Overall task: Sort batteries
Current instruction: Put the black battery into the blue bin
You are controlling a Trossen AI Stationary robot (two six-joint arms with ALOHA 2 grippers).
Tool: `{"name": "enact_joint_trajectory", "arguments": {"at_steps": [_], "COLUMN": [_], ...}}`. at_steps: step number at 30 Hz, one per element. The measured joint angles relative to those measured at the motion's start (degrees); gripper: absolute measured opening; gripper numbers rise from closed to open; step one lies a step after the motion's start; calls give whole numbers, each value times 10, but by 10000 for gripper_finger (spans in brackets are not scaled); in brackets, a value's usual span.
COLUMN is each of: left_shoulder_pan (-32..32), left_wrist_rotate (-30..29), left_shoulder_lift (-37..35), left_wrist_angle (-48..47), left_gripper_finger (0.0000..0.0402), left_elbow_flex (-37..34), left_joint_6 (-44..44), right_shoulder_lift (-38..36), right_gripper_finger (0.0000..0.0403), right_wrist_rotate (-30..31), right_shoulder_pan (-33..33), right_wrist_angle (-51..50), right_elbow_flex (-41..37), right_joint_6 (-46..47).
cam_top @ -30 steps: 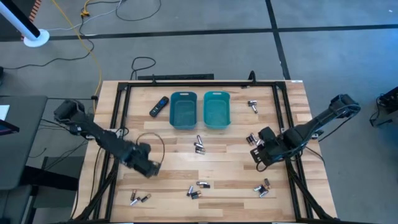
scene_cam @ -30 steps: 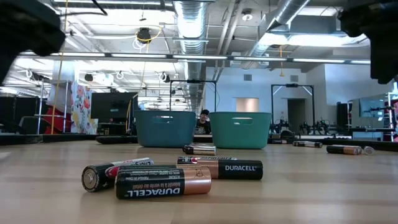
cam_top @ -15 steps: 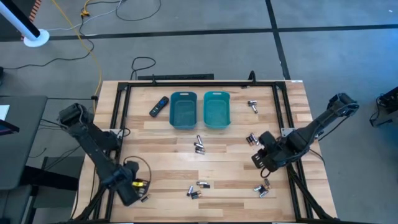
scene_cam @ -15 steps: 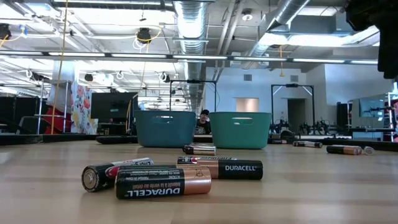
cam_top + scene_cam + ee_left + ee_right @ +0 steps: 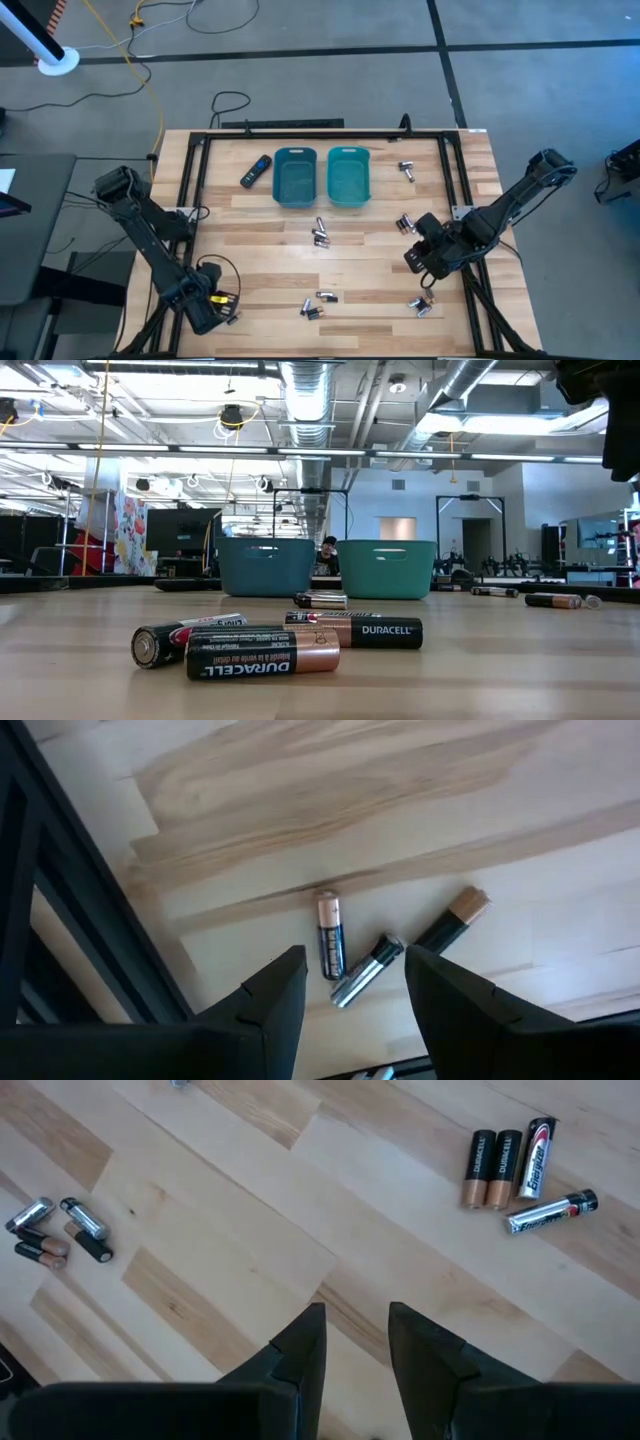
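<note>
Here, at the near left corner of the pale wooden plank table (image 5: 270,265), the left gripper (image 5: 346,990) hangs low over a trio of small cylindrical batteries (image 5: 385,942): a blue-banded cell, a silvery-grey one and a dark one with a copper end. Its two dark fingers stand apart with nothing between them, the cells lying just beyond the tips. This looks like the approach to a first pick; the next move calls for centring the open fingers across one cell, probably the blue-banded one, and dropping to the wood without nudging its neighbours, since round cells roll readily.

Farther in, mid-table toward the right, the right gripper (image 5: 357,1342) hovers over bare planks, its fingers a narrow gap apart and holding nothing. Its wrist view shows one cluster of four cells (image 5: 522,1172) and another small cluster (image 5: 58,1232) well apart from it.

In the low view, the nearest dark copper-ended cells read DURACELL (image 5: 262,654), one upside down, and in the right wrist view a silver cell in the four-cell cluster reads Energizer.

Farthest back stand the darker blue rectangular plastic bin (image 5: 295,177) and the lighter teal rectangular plastic bin (image 5: 348,176), side by side; whether either holds any cell I cannot tell. Beside the blue bin lies a flat black remote-like device (image 5: 256,170)
</note>
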Motion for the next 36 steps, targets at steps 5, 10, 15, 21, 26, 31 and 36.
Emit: {"name": "enact_joint_trajectory", "arguments": {"at_steps": [5,10,15,21,26,31,36], "left_shoulder_pan": [2,2,1,-4,-11,-14,-15], "left_wrist_rotate": [16,26,42,50,51,43,44], "left_shoulder_lift": [32,75,92,92,92,108,140], "left_wrist_angle": [12,31,35,37,37,35,50], "left_gripper_finger": [167,167,167,167,167,167,167], "left_elbow_flex": [0,0,-1,-2,-2,-4,-4], "left_joint_6": [-24,-26,-33,-34,-33,-32,-28], "right_shoulder_lift": [0,0,0,0,0,0,0], "right_gripper_finger": [128,128,128,128,128,128,128], "right_wrist_rotate": [0,0,0,0,0,0,0], "right_shoulder_pan": [0,0,0,0,0,0,0], "right_wrist_angle": [0,0,0,0,0,-2,-2], "right_elbow_flex": [0,0,0,0,0,0,0], "right_joint_6": [-4,-4,-5,-5,-5,-7,-14]}}
